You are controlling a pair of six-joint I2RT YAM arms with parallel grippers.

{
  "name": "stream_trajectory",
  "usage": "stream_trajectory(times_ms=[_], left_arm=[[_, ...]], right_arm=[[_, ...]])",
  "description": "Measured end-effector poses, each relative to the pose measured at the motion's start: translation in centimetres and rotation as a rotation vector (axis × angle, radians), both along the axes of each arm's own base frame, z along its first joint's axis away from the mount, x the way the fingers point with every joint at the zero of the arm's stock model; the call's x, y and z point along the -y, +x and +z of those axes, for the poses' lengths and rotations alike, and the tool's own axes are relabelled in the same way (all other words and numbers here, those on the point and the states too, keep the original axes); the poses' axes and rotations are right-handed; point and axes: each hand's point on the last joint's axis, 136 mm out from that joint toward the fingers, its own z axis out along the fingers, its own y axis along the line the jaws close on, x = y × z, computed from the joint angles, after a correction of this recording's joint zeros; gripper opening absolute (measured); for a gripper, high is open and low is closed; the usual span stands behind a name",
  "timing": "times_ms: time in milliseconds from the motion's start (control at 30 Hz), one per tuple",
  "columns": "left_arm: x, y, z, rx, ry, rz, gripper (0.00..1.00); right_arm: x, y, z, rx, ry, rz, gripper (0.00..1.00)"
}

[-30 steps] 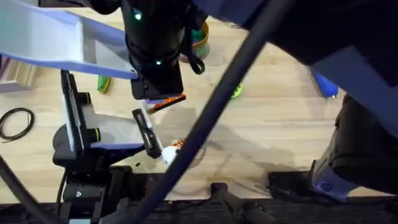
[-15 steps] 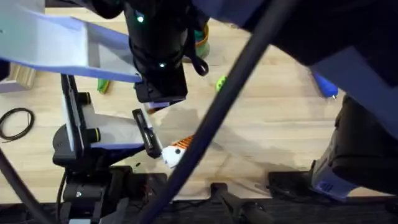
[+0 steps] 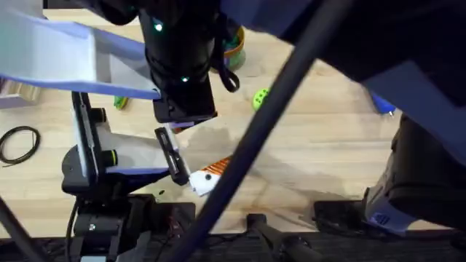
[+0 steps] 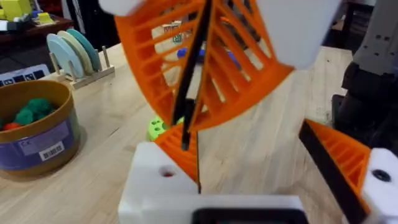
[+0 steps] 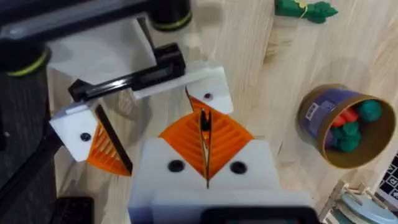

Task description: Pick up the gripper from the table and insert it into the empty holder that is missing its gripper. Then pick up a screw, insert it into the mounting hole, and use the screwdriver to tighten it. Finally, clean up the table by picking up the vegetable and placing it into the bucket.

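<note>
Right gripper (image 5: 205, 148) pinches the loose finger (image 4: 180, 148) at the holder (image 4: 163, 182), table's 6 o'clock. Left gripper (image 4: 249, 146) is spread. Risk: a tilted entry jams the finger, or early release drops it.

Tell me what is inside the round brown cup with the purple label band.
Inside the round brown cup with the purple label band sit teal-green fuzzy pieces and a red-orange one. Anything beneath them is covered.
</note>
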Motion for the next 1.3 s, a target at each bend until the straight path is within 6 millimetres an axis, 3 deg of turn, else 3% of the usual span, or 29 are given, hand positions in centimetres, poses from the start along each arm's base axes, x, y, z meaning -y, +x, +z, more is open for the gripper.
stream_trajectory(times_ms=[1300], left_arm=[[0.00,0.00,0.00,0.000,0.000,0.000,0.987]], right_arm=[[-0.65,0.49,-0.71,-0.020,0.011,-0.006,0.006]])
